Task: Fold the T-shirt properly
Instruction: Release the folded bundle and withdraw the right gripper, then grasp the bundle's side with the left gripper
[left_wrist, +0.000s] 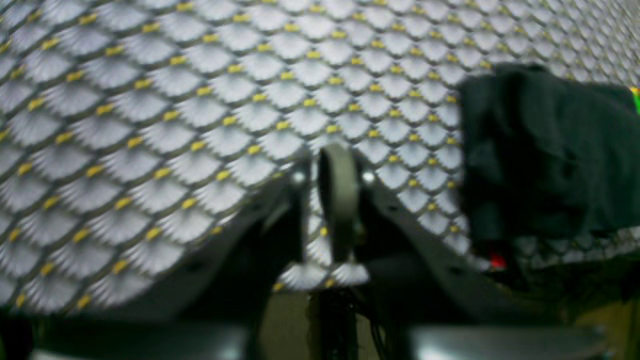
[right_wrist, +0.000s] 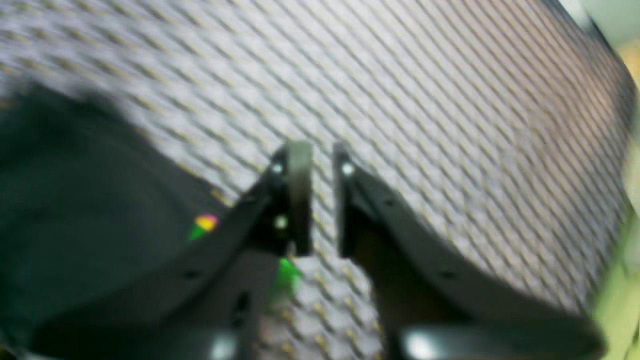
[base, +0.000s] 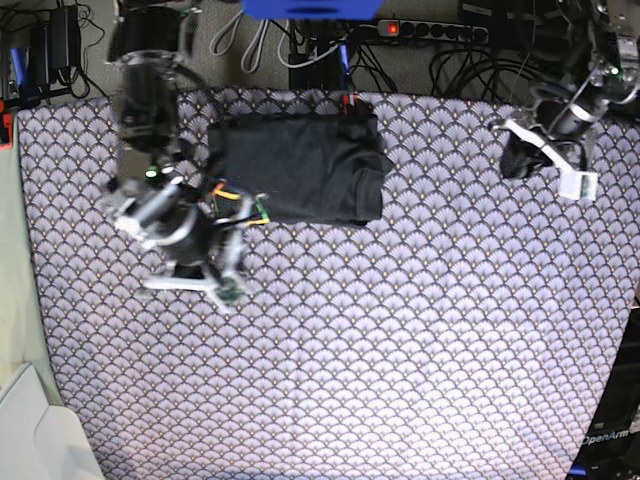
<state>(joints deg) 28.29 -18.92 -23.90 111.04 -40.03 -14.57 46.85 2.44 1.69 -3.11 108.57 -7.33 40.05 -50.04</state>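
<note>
The T-shirt (base: 300, 170) lies folded into a dark rectangle at the back middle of the table. It fills the right side of the left wrist view (left_wrist: 545, 155) and the left side of the right wrist view (right_wrist: 75, 200), where a bit of its coloured print (right_wrist: 205, 222) shows. My right gripper (base: 225, 285) hovers just left of and in front of the shirt. In its own view this gripper (right_wrist: 322, 160) is open by a narrow gap with only tablecloth behind it. My left gripper (base: 560, 165) is far right of the shirt, and up close (left_wrist: 334, 165) it is slightly open and empty.
A purple-white fan-patterned tablecloth (base: 400, 340) covers the table. Behind the back edge lie cables, a power strip (base: 430, 30) and a blue object (base: 310, 8). A white object (base: 35, 430) sits off the front left corner.
</note>
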